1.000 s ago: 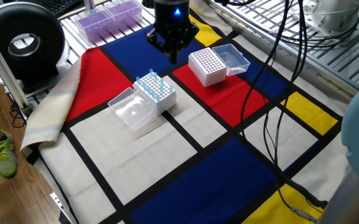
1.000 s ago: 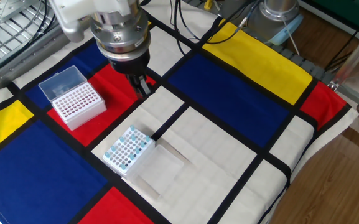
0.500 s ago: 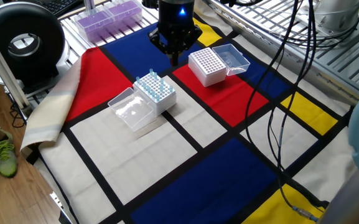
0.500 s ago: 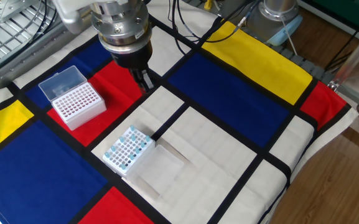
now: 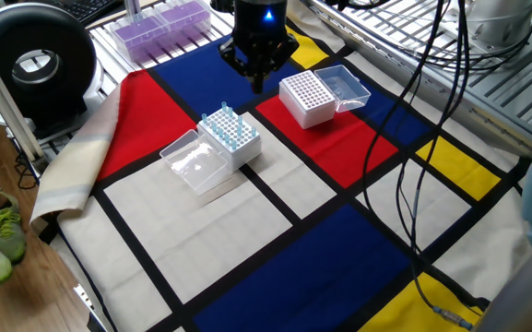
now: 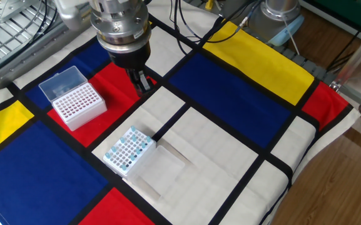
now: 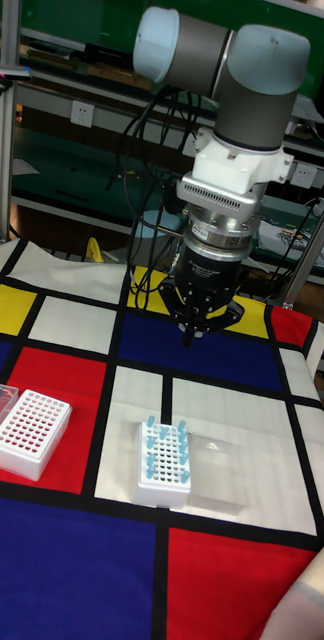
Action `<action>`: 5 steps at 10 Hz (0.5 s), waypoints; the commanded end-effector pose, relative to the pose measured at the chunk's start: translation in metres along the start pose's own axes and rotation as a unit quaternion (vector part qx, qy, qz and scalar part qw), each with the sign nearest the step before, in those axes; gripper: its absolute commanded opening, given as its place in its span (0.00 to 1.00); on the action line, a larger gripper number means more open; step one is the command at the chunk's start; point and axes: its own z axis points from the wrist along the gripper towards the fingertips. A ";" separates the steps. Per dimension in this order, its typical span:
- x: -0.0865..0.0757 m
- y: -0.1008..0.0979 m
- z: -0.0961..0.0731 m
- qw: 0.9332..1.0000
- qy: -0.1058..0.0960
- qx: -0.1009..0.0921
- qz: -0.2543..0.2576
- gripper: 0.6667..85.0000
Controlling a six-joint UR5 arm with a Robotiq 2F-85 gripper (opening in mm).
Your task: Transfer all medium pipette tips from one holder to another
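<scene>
The medium pipette tips (image 5: 226,123) are small light-blue-topped cones standing in a white rack (image 6: 129,150) on the white patch, with its clear lid (image 5: 194,161) open beside it. They also show in the tall view as tips (image 7: 165,443). A second white rack (image 5: 304,97) with red-dotted holes sits on the red patch, and I see no tips standing in it. My gripper (image 5: 258,84) hangs above the cloth between the two racks, behind them and touching neither. Its fingers (image 6: 141,84) are pressed together. I see no tip between them.
Purple-tinted tip boxes (image 5: 160,22) stand at the far edge on a metal shelf. A black round device (image 5: 33,63) sits at the left corner. Black cables (image 5: 404,184) trail over the right side of the checked cloth (image 5: 339,249). The empty rack (image 7: 27,430) has its lid folded back.
My gripper has stayed almost still over the far side of the cloth, staying shut. Both racks are unmoved. A green shoe has shifted at the left edge.
</scene>
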 end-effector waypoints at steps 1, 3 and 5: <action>-0.001 -0.007 -0.004 1.000 0.003 0.000 -0.005 0.00; -0.004 -0.005 -0.001 1.000 -0.001 -0.005 -0.008 0.00; -0.006 0.003 -0.001 1.000 -0.006 -0.020 -0.014 0.00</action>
